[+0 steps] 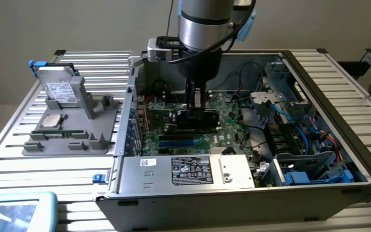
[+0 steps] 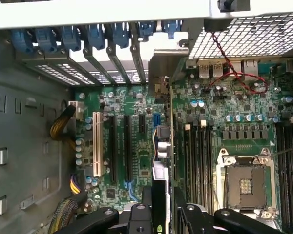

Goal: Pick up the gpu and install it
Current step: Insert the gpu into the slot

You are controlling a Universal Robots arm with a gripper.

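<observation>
The gpu (image 1: 196, 120) stands upright on its edge inside the open computer case (image 1: 327, 87), low over the green motherboard (image 1: 163, 128). My gripper (image 1: 196, 99) reaches down from above and is shut on the gpu's upper edge. In the wrist view the gpu (image 2: 171, 141) is seen edge-on as a thin green line between the expansion slots and the memory slots. Its silver end bracket (image 2: 159, 80) sits against the case's rear slot openings. My gripper (image 2: 168, 197) clamps it from both sides with black fingers (image 2: 146, 207). I cannot tell whether the card is seated in a slot.
A grey fixture (image 1: 69, 142) at the exterior view's left holds a silver hard drive (image 1: 63, 92), a processor chip (image 1: 50, 121) and a memory stick (image 1: 60, 131). The case holds a power supply (image 1: 185, 171), blue cables (image 1: 301, 121), the CPU socket (image 2: 244, 183) and a white slot (image 2: 95, 146).
</observation>
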